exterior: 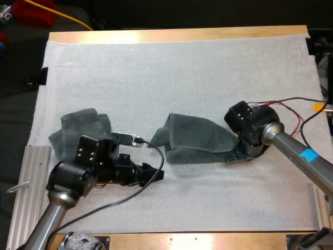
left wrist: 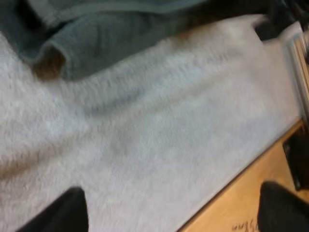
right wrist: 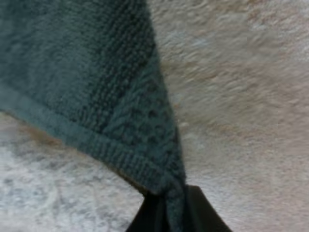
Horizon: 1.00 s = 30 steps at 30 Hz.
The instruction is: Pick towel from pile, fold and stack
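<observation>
Where R pincer [exterior: 232,155] bites: towel [exterior: 195,138] corner.

The high view sits behind both arms, well above, and faces forward and down, taking in the whole white mat [exterior: 182,78], the table [exterior: 177,35] around it and both arms. The left wrist view rides the left arm, raised well above the mat. It looks past the parted fingertips of the left tool [left wrist: 174,212], across bare mat to a hem of dark cloth [left wrist: 96,43] and the table's wooden rim. The right wrist view rides the right arm and looks from very near at the corner of the towel [right wrist: 96,72] pinched in the right tool [right wrist: 171,215]. The high view shares that towel with the right wrist view, and the mat and wooden rim with the left.
</observation>
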{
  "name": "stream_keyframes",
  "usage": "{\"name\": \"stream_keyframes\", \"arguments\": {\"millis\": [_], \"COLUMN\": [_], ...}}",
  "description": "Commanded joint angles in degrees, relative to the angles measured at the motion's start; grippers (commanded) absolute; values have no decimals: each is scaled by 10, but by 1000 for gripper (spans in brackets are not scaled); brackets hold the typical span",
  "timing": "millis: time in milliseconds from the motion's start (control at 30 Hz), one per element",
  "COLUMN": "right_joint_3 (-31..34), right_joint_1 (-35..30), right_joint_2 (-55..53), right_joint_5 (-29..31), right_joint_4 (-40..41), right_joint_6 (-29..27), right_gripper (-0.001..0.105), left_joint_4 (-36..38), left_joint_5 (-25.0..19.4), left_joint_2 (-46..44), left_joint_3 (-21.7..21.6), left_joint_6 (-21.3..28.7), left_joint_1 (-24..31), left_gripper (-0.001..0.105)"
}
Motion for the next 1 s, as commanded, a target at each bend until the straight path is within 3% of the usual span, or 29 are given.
{"name": "stream_keyframes", "arguments": {"millis": [0,433,967], "right_joint_3": [1,1,1], "right_joint_1": [-2,-2,-2], "right_joint_2": [-6,-6,-6], "right_joint_5": [-7,-7,-7], "right_joint_4": [7,7,7], "right_joint_6": [-3,-3,-3], "right_gripper": [2,2,2], "left_joint_4": [-19,-125,-256], "left_joint_5": [6,43,53], "left_joint_2": [11,173,286], "left_joint_3": [3,5,5], "left_joint_6": [-13,-40,-57], "left_joint_1": [1,1,1], "left_gripper": [70,70,70]}}
